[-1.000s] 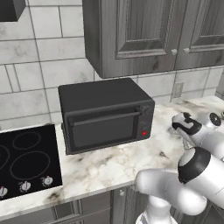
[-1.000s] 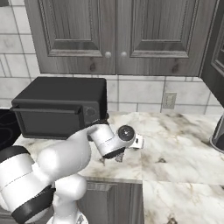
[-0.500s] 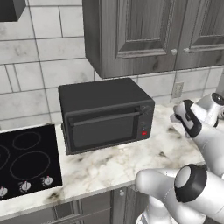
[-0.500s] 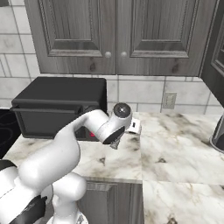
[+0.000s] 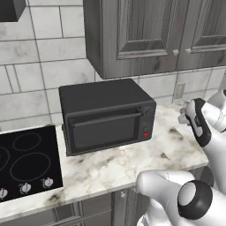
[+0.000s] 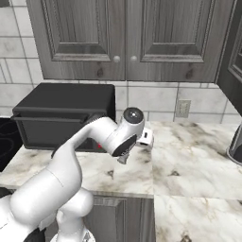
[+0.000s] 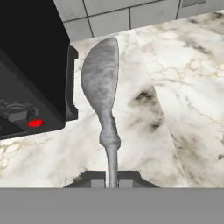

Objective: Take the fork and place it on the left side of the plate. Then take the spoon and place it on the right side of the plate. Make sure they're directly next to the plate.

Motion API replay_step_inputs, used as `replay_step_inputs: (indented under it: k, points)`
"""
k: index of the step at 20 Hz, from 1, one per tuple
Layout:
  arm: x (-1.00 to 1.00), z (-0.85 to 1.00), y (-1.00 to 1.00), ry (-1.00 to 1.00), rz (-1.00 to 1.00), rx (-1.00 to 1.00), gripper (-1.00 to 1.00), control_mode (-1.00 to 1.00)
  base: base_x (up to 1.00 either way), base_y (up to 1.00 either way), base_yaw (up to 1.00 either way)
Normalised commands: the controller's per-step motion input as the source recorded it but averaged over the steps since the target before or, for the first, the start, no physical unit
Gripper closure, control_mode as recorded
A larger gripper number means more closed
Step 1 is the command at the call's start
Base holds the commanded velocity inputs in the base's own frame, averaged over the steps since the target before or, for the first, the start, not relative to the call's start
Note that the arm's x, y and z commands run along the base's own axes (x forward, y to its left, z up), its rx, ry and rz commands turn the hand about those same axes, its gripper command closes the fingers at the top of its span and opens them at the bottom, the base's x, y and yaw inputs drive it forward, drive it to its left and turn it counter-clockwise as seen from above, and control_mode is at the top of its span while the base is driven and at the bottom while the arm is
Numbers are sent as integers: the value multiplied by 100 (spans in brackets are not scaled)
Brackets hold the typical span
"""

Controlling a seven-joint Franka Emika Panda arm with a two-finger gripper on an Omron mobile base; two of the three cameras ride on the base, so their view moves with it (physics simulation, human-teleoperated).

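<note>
My gripper (image 7: 113, 177) is shut on the thin handle of the grey metal spoon (image 7: 101, 83), whose oval bowl points away from the hand over the marble counter (image 7: 175, 100). In the right base view the gripper (image 6: 125, 152) hangs a little above the counter just right of the black microwave's front, with the spoon (image 6: 122, 159) sticking down from it. The left base view has the hand (image 5: 197, 121) at the right edge. The plate and the fork are out of view.
A black microwave (image 5: 106, 114) stands on the counter against the tiled wall, close to the left of the spoon (image 7: 26, 65). A black cooktop (image 5: 24, 161) lies further left. Grey cabinets (image 6: 127, 38) hang above. A dark vessel (image 6: 236, 144) stands at the far right.
The arm has unfolded and lifted, and the hand has turned and shifted slightly right beside the microwave. The spoon stays in the shut gripper.
</note>
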Motion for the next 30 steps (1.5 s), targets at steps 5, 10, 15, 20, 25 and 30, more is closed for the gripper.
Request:
replay_step_inputs:
  k: [5, 10, 15, 20, 25, 30]
  points:
    - [-5, -8, 5, 4, 1, -1, 100, -100, 0, 0, 0]
    - [-15, -3, 12, 0, 1, 0, 100, 100, -29, 32, 0]
    - [0, 0, 0, 0, 0, 0, 100, 100, -51, 69, 0]
    - [0, 0, 0, 0, 0, 0, 100, 100, -65, 54, 3]
    - [0, 0, 0, 0, 0, 0, 100, 100, -80, 37, 10]
    - [0, 0, 0, 0, 0, 0, 100, 100, -99, 2, 8]
